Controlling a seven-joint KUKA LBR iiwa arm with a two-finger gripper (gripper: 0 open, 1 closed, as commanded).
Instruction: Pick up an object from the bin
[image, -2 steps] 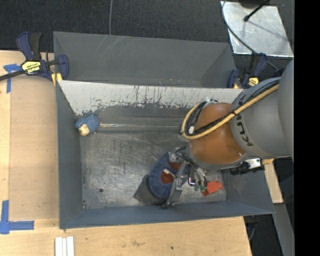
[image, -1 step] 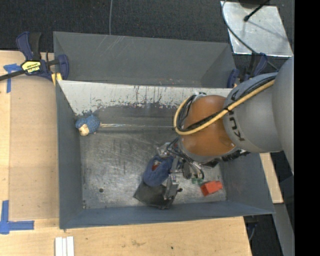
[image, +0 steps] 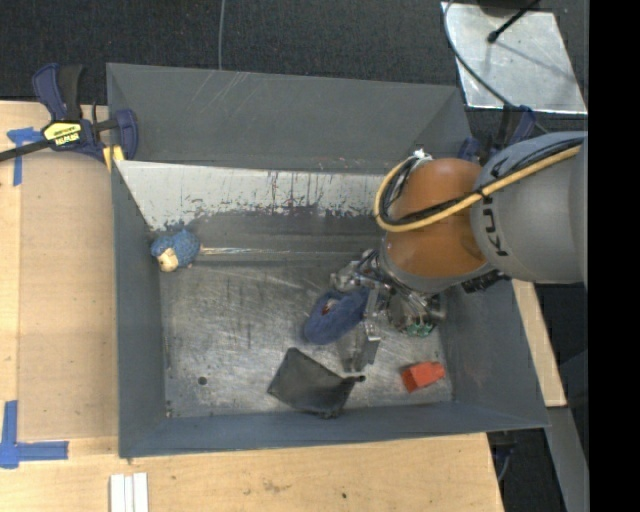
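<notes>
My gripper (image: 363, 350) reaches down below the orange wrist cover, in the right half of the bin near the front. A crumpled blue soft thing (image: 330, 316) lies right against its left side. Just below and to the left of the gripper's tip, a flat black piece (image: 310, 384) rests on the bin floor by the front wall. A small orange-red block (image: 422, 376) sits to the gripper's right, near the front right corner.
A small blue plush toy with a pale yellow face (image: 175, 249) lies at the far left against the back wall. The arm and its orange cover hide the back part of the bin's right side. The left middle of the floor is bare metal.
</notes>
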